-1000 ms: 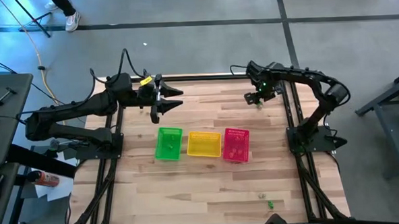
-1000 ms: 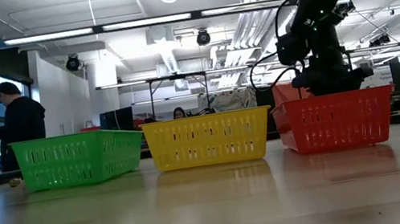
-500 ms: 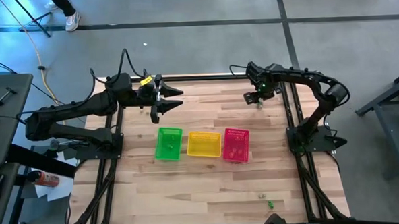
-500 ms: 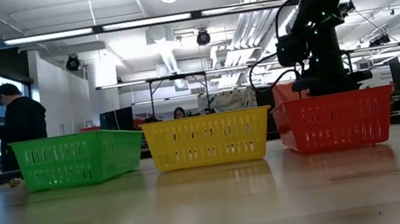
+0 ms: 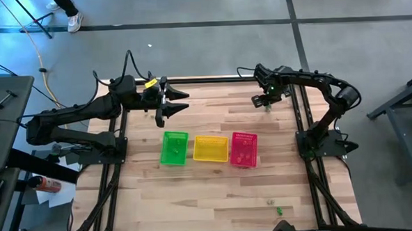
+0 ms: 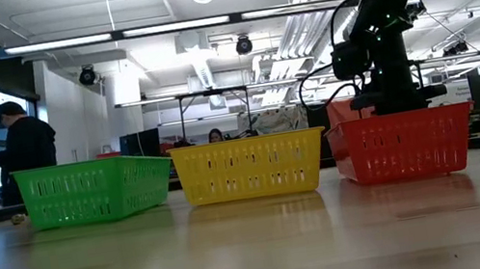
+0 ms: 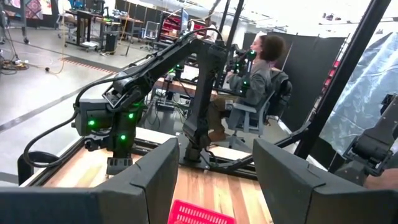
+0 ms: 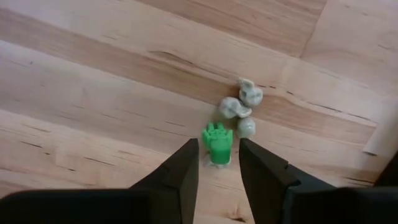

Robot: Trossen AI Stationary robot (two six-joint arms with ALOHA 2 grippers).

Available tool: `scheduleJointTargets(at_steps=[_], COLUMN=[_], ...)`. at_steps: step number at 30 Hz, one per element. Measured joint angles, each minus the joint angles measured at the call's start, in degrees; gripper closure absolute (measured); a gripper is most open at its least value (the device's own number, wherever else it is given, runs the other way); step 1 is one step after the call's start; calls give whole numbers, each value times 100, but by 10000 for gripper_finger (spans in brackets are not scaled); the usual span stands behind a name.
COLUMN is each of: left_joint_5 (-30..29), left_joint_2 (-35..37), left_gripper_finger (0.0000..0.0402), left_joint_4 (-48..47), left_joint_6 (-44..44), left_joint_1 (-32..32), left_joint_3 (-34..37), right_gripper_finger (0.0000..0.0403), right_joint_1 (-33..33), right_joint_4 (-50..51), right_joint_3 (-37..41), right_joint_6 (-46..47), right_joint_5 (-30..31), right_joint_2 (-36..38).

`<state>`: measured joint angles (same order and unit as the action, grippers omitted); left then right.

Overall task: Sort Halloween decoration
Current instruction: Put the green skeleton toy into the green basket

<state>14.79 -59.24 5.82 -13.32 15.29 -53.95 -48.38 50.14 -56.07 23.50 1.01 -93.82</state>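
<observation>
The right claw [image 8: 216, 163], down at the counter's [image 5: 213, 108] far right corner, is narrowed around a green trinket [image 8: 216, 138], not clearly gripping. Three pale trinkets [image 8: 239, 109] lie just beside it. The left claw [image 5: 169, 103] is held level, half open. Three baskets [image 5: 207, 148] wait; sorting looks barely begun.

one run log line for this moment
right gripper: down around green trinket, far-right table | left gripper: open, waiting above green basket

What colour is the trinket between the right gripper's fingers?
Green trinket, seen best in the right wrist view.
</observation>
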Motion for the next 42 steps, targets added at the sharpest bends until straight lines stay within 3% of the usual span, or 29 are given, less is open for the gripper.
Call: scheduleJointTargets(at_steps=[42], left_joint_5=[0], left_joint_2=[0], left_gripper_finger=[206], left_joint_4=[0], left_joint_6=[-2], left_joint_1=[2], left_joint_3=[0], right_gripper_finger=[295], right_joint_1=[-39], right_joint_4=[1], right_joint_3=[0], right_joint_6=[-42], right_joint_5=[29], right_joint_2=[-1])
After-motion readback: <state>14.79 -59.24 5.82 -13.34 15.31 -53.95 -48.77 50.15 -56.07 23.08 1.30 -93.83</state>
